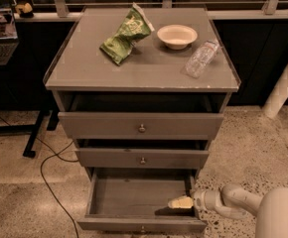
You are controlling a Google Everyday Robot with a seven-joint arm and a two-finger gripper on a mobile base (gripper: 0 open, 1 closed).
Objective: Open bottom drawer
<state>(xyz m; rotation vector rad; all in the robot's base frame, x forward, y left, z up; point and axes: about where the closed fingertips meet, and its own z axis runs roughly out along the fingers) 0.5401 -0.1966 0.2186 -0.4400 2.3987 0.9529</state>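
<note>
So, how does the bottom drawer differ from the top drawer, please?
The bottom drawer is pulled far out; the top drawer barely. The bottom front is slimmer than the top's. Both are grey with round knobs. The gripper sits in the bottom drawer's right corner.

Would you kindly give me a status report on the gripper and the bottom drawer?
Gripper low, inside the bottom drawer at its right end. Bottom drawer pulled well out. Floor cable off to the left, apart from it.
</note>
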